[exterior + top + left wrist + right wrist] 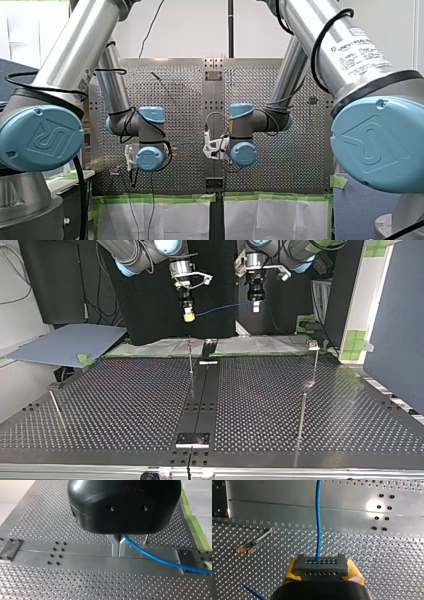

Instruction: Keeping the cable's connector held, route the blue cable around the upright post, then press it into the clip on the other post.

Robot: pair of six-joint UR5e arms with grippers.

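Both grippers hang high above the perforated table. My right gripper has its yellow pads shut on the grey connector. The blue cable leaves the connector and runs straight ahead. In the top view this cable spans from my right gripper across to my left gripper. My left gripper has its metal fingers shut on the blue cable, which trails off to one side. A thin upright post stands below my right gripper.
A post with a clip head stands at the top view's right, with another post nearer the camera. A short post stands at the left. A post with orange marks shows below my right gripper. A plain metal strip runs down the middle.
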